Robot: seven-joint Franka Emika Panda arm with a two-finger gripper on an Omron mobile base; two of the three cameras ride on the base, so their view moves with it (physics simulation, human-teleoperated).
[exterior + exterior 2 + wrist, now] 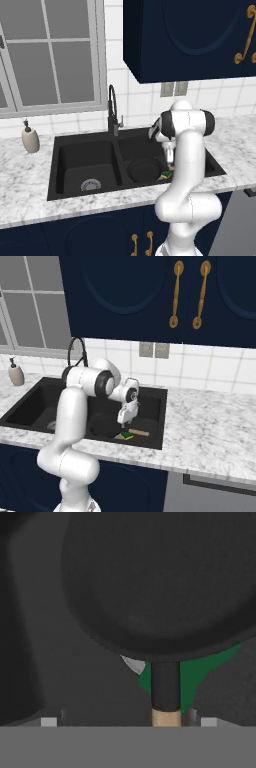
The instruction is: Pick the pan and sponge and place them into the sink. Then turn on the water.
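The pan [144,169] and sponge [126,435] already lie in the sink [65,150], no water runs yet, and the pincer [125,419] looks empty, its opening hard to tell.

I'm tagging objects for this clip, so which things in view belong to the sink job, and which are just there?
Part of the job:
pan, lying in the right basin
sponge, partly under the pan
sink
faucet, no stream visible
gripper, above the pan handle

Just there:
soap dispenser on the counter
window
upper cabinets
wall outlets
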